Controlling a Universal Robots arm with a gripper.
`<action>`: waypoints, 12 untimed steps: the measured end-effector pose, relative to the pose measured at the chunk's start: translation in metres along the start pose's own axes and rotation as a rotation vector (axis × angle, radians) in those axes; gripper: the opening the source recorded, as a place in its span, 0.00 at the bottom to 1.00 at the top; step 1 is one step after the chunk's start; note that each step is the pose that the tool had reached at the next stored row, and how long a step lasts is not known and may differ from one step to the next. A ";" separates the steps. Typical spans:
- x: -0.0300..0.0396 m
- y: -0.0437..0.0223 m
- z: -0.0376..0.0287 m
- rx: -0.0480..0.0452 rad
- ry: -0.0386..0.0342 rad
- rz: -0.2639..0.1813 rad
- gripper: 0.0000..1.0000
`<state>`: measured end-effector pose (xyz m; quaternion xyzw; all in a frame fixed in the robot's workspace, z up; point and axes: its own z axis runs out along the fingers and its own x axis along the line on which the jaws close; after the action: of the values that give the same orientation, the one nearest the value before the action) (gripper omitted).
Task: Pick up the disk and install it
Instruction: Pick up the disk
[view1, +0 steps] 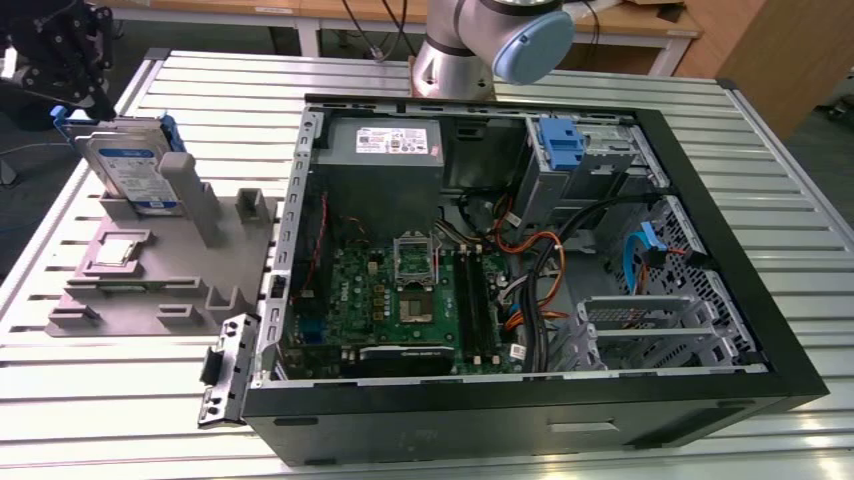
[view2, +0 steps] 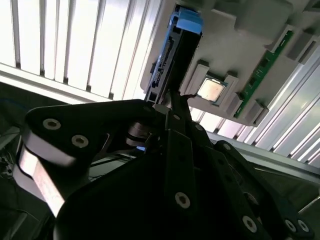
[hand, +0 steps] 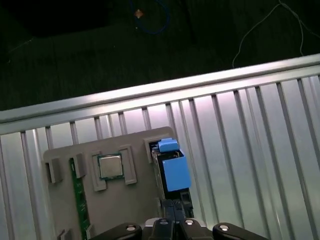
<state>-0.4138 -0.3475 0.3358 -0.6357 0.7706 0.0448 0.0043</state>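
Evenly bright exterior view; blown-out glare on the slatted table (view2: 100, 45) in the second wrist view, gripper (view2: 167, 107) a dark silhouette.

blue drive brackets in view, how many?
2 sure: one on the disk in the grey fixture, one in the case's top drive bay. A blue part lower in the case may be a third.
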 end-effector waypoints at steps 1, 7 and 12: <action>0.0000 0.0000 0.0001 -0.0011 0.0011 -0.017 0.11; -0.0006 -0.0034 0.0005 -0.0049 0.0036 -0.074 0.11; -0.0021 -0.0051 0.0011 -0.0061 0.0042 -0.091 0.11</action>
<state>-0.4085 -0.3463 0.3345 -0.6704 0.7406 0.0456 0.0027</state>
